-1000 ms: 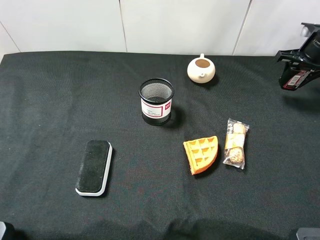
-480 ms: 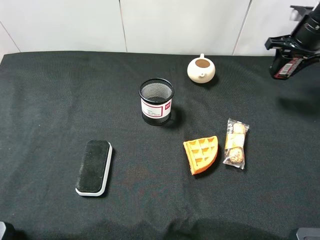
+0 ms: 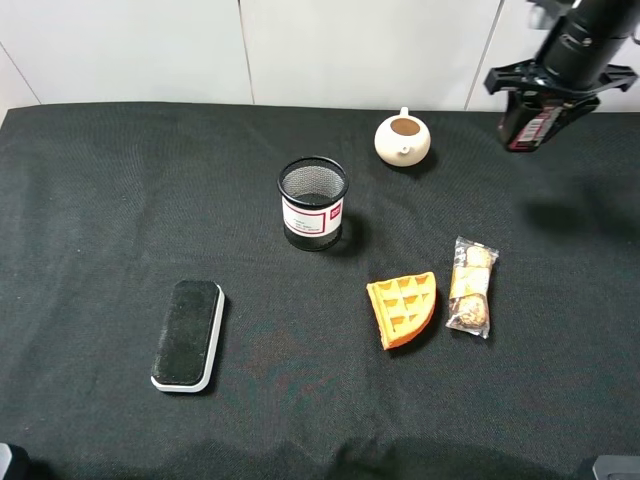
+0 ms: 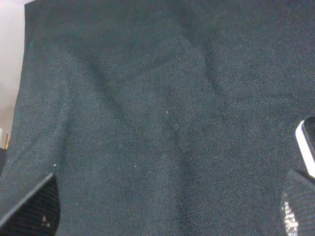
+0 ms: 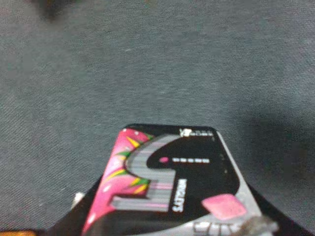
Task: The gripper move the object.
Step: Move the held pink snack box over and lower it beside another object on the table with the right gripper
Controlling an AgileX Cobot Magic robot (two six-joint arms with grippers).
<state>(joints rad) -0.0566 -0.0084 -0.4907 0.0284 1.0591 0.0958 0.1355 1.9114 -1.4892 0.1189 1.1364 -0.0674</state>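
Right gripper [image 3: 537,108] is clamped on the small black carton [image 3: 524,128]. I can see its pink label on the right wrist cam. The carton hangs in the air above the black cloth [image 3: 120,200], at the table's 1 o'clock, and at 3 o'clock from the teapot [image 3: 403,139]. Left gripper [image 4: 162,211] sits high over the cloth, jaws spread wide.

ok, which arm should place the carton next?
Right. Its end effector holds the carton in the air near the teapot, so it only has to lower it. The left wrist view shows mostly cloth, no carton.
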